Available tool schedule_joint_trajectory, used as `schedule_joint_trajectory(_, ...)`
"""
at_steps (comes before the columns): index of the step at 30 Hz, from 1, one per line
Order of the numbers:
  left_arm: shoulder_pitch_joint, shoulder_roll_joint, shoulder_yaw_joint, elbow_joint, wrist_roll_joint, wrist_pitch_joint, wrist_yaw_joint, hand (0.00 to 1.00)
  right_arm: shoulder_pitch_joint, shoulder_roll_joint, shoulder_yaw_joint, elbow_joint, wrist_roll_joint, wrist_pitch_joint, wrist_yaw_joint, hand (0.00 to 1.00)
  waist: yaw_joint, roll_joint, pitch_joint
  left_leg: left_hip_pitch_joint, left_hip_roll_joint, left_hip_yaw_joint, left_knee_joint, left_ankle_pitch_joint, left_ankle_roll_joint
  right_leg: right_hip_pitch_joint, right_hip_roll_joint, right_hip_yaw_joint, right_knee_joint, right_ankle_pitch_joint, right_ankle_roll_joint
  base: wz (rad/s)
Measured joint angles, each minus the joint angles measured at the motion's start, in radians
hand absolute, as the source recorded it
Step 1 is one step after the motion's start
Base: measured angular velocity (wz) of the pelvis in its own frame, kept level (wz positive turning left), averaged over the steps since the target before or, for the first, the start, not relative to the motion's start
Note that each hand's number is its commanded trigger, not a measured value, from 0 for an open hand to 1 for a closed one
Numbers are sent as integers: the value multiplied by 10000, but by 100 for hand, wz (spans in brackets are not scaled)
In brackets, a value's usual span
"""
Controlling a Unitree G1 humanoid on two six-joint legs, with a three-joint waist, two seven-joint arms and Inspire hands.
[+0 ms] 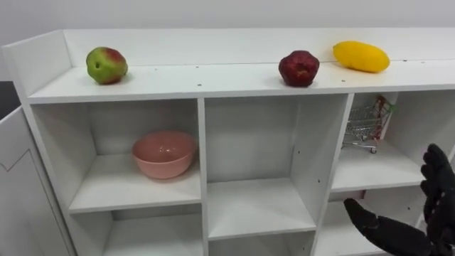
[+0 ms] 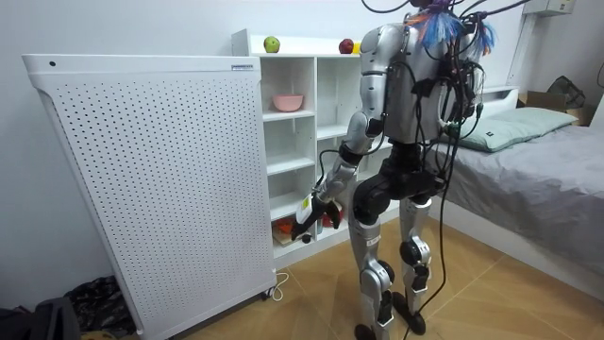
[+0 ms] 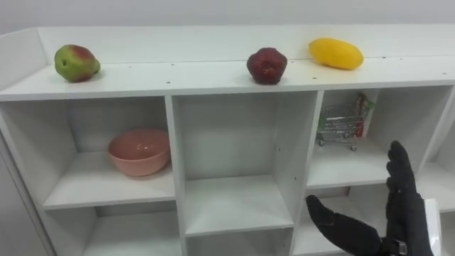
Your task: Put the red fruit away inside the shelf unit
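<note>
Bright, even light falls from above. Up and to the left of the right hand (image 3: 395,213), the red fruit (image 3: 266,65) and yellow fruit (image 3: 335,53) cast small soft shadows on the white closet top (image 3: 178,75). The compartments left of the hand grey toward their upper corners. The pink bowl (image 3: 139,151) carries pale highlights inside. The hand shows as a dark matte shape.

body: silver shell | joints: black | right robot hand (image 3: 398,203): black | cables: dark
</note>
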Motion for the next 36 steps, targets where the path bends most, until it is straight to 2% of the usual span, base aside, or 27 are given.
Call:
schedule_joint_trajectory(2,-10,15,-130,-29,-6,3,-18,0,-170,-55,44,0,-4,-24,1,0,31,-26,-1,-67,1,-14,4,0,0,-68,-6,-9,18,0,0,0)
schedule_joint_trajectory(7,-324,-11,-266,-98,20,13,-119,0,-1149,-193,93,3,-15,-21,-85,0,30,-86,49,-253,-10,-216,78,3,2,-140,-27,-42,-4,-1,2,10)
schedule_joint_trajectory(10,-438,19,-269,-100,35,43,-120,0,-1635,-266,97,15,17,14,-103,0,89,-192,95,-288,-13,-287,98,6,2,-140,-30,-22,-18,-2,4,7)
schedule_joint_trajectory(13,-450,87,-267,-100,144,149,-160,0,-2118,-581,98,176,257,42,-130,0,124,-321,77,-297,-16,-319,108,6,2,-137,-40,-26,-21,-2,4,3)
schedule_joint_trajectory(15,-455,142,-267,-100,202,202,-235,0,-2369,-656,99,202,332,72,-145,0,181,-361,68,-289,-18,-318,113,6,3,-135,-43,-50,-22,-3,4,0)
schedule_joint_trajectory(22,-653,159,-251,-100,222,427,-341,0,-2949,-655,91,851,548,247,-338,0,413,-479,25,-347,-20,-348,224,24,17,-125,-112,-238,-14,-2,4,1)
schedule_joint_trajectory(28,-688,161,-133,-100,233,688,-751,0,-3734,-695,32,963,492,313,-558,0,404,-560,-20,-463,-49,-545,329,47,-4,-119,-119,-383,6,15,-23,7)
schedule_joint_trajectory(36,-742,127,-142,-156,211,690,-989,0,-4092,-916,31,1073,568,309,-591,0,577,-659,58,-501,-35,-679,315,72,-37,-104,-110,-543,0,18,-28,5)
